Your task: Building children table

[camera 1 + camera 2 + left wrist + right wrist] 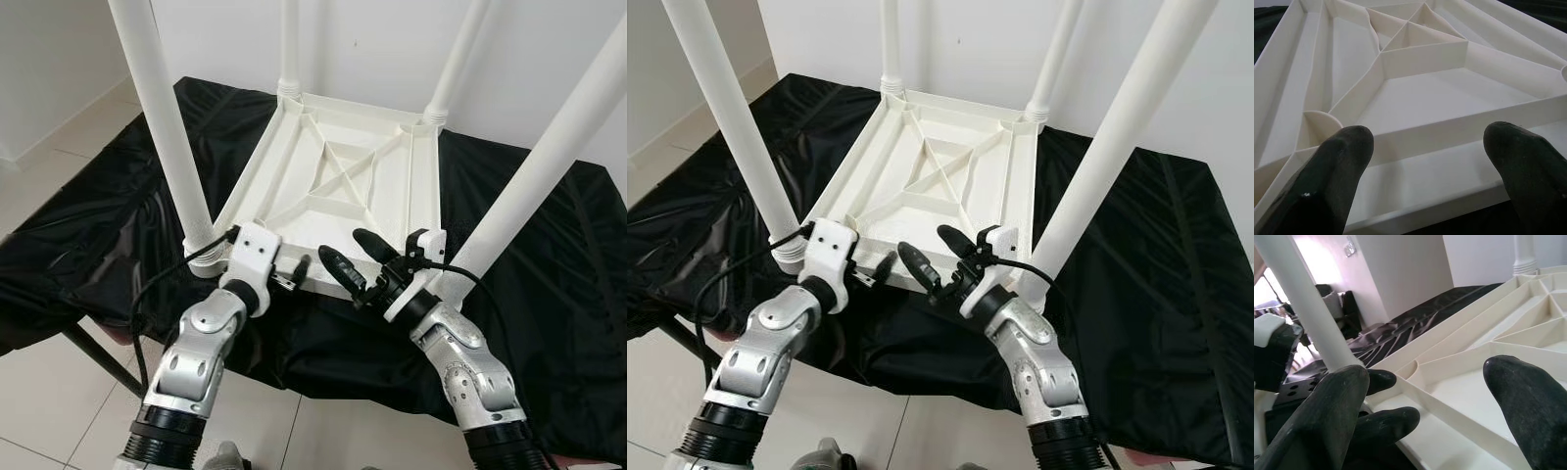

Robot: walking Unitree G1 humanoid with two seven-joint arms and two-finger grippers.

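The white children's table (343, 181) is lying upside down on the black-draped tabletop (88, 235), its ribbed underside facing up and four legs standing upward. Near-left leg (167, 122) is sitting in its corner socket — my left hand (291, 274) is hovering just beside it at the near edge, fingers (1337, 166) spread apart, gripping nothing. My right hand (355, 257) is hanging over the same near edge, fingers wide apart, also empty, just beside the near-right leg (549, 157).
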